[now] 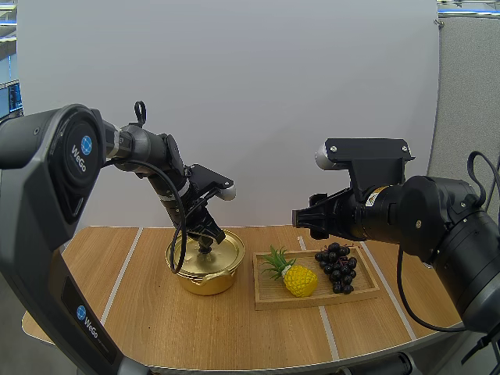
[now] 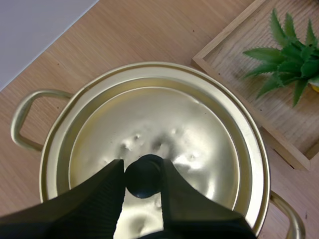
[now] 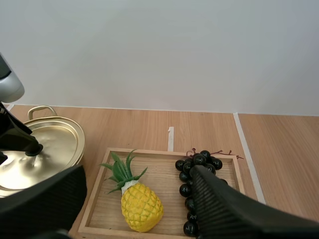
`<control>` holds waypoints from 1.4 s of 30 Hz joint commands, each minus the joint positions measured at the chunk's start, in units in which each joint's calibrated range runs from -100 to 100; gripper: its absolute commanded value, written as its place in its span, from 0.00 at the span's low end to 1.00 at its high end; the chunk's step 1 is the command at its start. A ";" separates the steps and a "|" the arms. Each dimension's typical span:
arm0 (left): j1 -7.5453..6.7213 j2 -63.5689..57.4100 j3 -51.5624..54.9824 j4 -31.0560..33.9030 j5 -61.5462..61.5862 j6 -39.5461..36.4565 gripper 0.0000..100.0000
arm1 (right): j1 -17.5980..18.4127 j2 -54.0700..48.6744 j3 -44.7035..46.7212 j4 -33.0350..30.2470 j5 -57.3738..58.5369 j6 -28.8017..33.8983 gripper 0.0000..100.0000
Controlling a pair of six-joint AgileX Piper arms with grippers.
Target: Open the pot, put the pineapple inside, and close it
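You are looking at a wooden surface that is carrying everything. A shallow wooden tray is lying on it to the right of a golden pot. The two are sitting just beside each other without touching. The pot is standing upright, with one loop handle pointing away from the tray. Its lid is sitting flat on the rim, closing it.

Your right hand is hovering in the air above the far edge of the tray and is holding nothing. In the right wrist view its two black fingers are standing wide apart, ribbed inner faces turned toward each other. Your left hand is reaching down onto the middle of the lid.

The pineapple is lying on its side in the half of the tray nearer the pot. Its green crown is pointing toward the pot and its yellow body toward the tray's front edge. It is lying below the open right hand, well apart from it. It is also lying to the right of the left hand, with the tray wall and the pot rim between them. A bunch of dark grapes is lying in the other half of the tray, just beside the pineapple.

In the left wrist view the left hand's fingers are pressing against either side of the round black knob at the lid's centre. That hand is gripping the knob while the lid is resting on the pot.
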 commanded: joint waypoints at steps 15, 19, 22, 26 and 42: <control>-0.23 -18.91 -23.75 0.15 12.90 -5.67 0.00 | -0.12 -0.24 -0.53 0.23 -0.49 -0.63 1.00; -0.23 -22.69 -31.09 0.15 10.58 -7.52 0.00 | -0.12 -0.24 -0.53 0.23 -0.49 -0.63 1.00; -0.23 -24.62 -37.30 0.49 9.01 -9.19 0.00 | -0.12 -0.24 -0.53 0.91 -0.49 -0.63 1.00; -0.23 -25.31 -44.82 3.20 6.82 -13.66 0.00 | -0.12 -0.24 -0.53 1.49 -0.49 -0.63 1.00; -0.23 -25.59 -53.65 6.77 -2.63 -15.48 0.00 | -0.12 12.38 -2.80 8.26 8.66 -16.06 1.00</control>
